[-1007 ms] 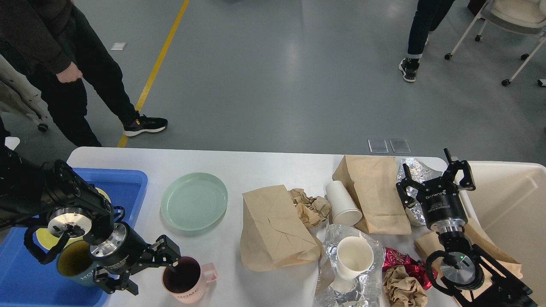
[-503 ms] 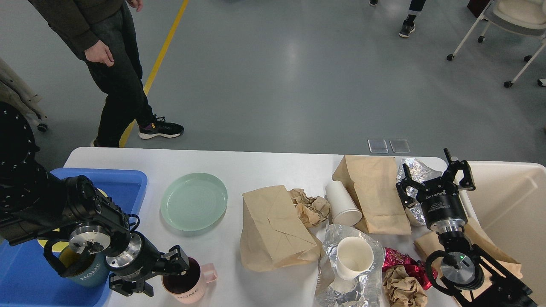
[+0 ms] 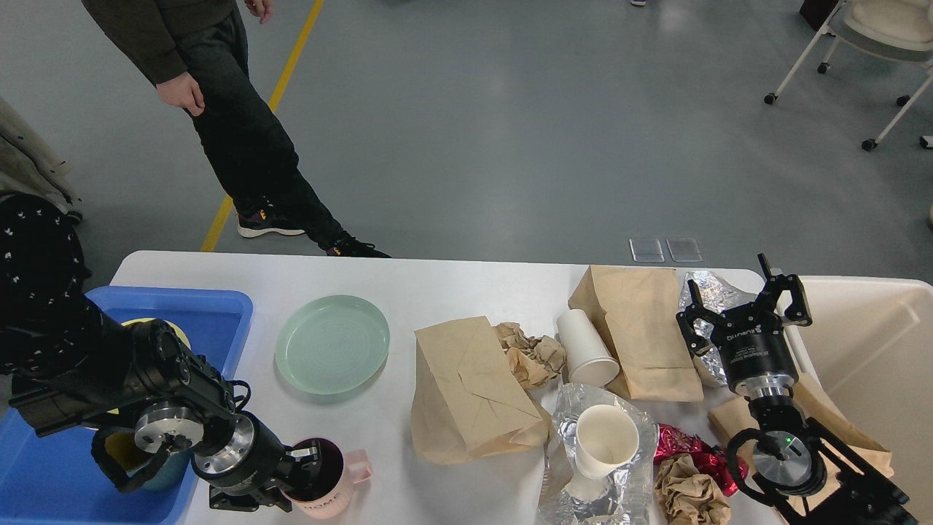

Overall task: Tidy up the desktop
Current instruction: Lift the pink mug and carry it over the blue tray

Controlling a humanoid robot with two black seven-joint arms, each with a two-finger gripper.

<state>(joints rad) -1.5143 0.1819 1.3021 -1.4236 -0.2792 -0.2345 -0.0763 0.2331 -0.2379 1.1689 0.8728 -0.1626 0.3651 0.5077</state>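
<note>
The white desktop (image 3: 437, 292) carries dishes and litter. My left gripper (image 3: 280, 477) is closing at the front left, its fingers either side of the left rim of a pink mug (image 3: 328, 485), one finger inside the mug's mouth. My right gripper (image 3: 743, 302) is open and empty, raised over crumpled foil (image 3: 711, 288) beside a flat brown paper bag (image 3: 638, 332). A green plate (image 3: 332, 344) lies left of centre. A folded brown bag (image 3: 466, 390), crumpled brown paper (image 3: 528, 354) and a tipped white paper cup (image 3: 583, 350) lie mid-table.
A blue tray (image 3: 219, 313) at the left holds a teal mug, mostly hidden by my left arm. A beige bin (image 3: 867, 343) stands at the right. An upright paper cup (image 3: 605, 441) sits on foil (image 3: 576, 496), next to a red wrapper (image 3: 689, 448) and balled paper (image 3: 689, 496). A person (image 3: 240, 124) walks behind the table.
My left arm has moved slightly right and down at the pink mug, one finger entering its mouth. The right arm has not moved. The person has walked rightwards.
</note>
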